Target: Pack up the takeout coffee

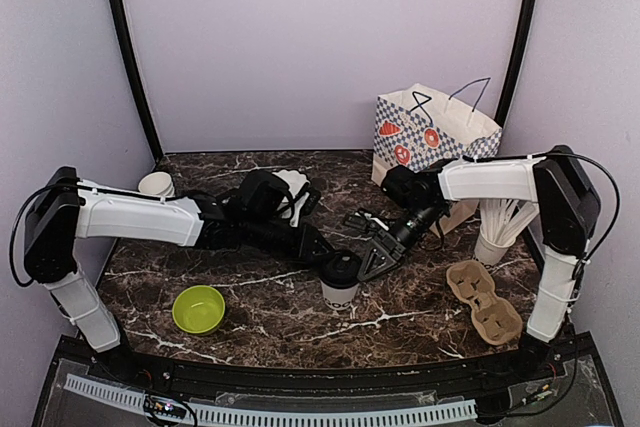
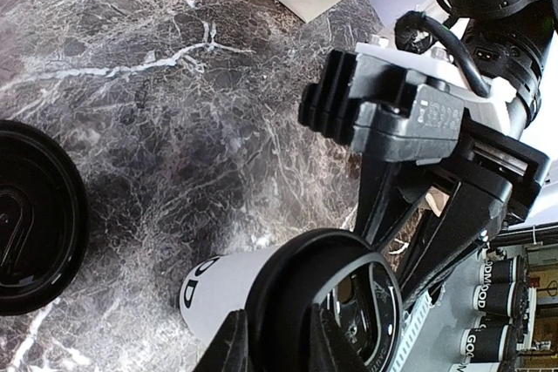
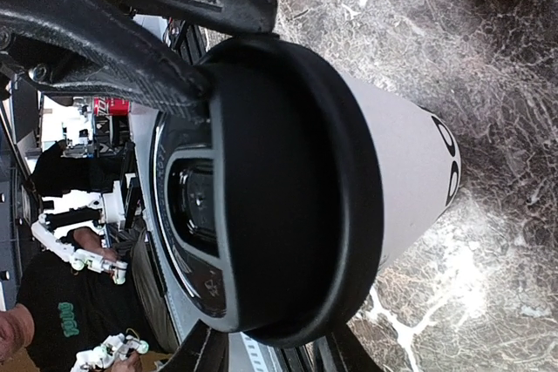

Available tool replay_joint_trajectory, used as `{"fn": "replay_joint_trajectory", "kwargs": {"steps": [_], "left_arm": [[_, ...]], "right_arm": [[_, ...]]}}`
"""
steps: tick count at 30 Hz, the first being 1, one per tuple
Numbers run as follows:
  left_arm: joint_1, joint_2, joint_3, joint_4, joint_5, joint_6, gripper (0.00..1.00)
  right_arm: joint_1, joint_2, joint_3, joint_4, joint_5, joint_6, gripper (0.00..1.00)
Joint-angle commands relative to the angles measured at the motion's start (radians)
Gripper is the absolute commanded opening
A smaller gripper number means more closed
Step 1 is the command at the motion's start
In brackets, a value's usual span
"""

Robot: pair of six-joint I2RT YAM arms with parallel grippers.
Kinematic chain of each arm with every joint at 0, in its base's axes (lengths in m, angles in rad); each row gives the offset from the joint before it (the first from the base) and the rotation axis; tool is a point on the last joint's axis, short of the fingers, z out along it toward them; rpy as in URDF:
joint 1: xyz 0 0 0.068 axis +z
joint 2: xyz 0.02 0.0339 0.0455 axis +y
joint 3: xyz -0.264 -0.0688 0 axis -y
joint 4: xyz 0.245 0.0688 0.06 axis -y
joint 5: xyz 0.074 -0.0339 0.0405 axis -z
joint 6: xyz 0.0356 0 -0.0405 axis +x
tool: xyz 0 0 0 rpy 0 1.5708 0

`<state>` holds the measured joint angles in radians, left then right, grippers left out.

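Flanking the white tapered paper cup (image 1: 340,293) with its round black plastic lid (image 1: 341,267), upright on the dark marble table (image 1: 260,322), my right pincer (image 1: 373,259) is spread; whether my left pincer (image 1: 318,250) is pinching, I cannot tell.

Table (image 1: 250,307): polished dark marble-look surface. Cup (image 1: 340,292): matt white paper, smooth black plastic lid (image 1: 341,267). Carrier (image 1: 484,301): rough brown pulp. Bowl (image 1: 198,309): glossy green finish.

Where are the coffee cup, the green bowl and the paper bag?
coffee cup (image 1: 341,269): top view, on its black lid.
green bowl (image 1: 198,309): top view, on its bare inside.
paper bag (image 1: 432,132): top view, on its patterned front.
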<state>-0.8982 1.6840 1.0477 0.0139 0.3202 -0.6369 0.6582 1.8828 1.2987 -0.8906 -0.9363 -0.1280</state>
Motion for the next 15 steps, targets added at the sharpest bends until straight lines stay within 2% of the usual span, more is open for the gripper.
{"fn": "replay_joint_trajectory", "kwargs": {"steps": [1,5,9,12,15], "left_arm": [[0.008,0.078,-0.066,-0.255,-0.103,0.007,0.26],[-0.003,0.010,-0.059,-0.213,-0.075,0.063,0.33],[-0.014,-0.074,-0.046,-0.156,-0.069,0.115,0.43],[-0.014,-0.115,-0.032,-0.128,-0.081,0.124,0.47],[-0.014,-0.140,-0.010,-0.141,-0.092,0.125,0.50]], "right_arm": [[-0.008,0.065,-0.009,0.074,0.296,-0.002,0.30],[-0.006,0.036,0.057,0.004,0.166,-0.074,0.32],[-0.008,0.001,0.108,-0.066,0.044,-0.144,0.44],[-0.007,-0.023,0.121,-0.092,0.042,-0.165,0.52],[-0.009,-0.038,0.118,-0.094,0.069,-0.168,0.55]]}}
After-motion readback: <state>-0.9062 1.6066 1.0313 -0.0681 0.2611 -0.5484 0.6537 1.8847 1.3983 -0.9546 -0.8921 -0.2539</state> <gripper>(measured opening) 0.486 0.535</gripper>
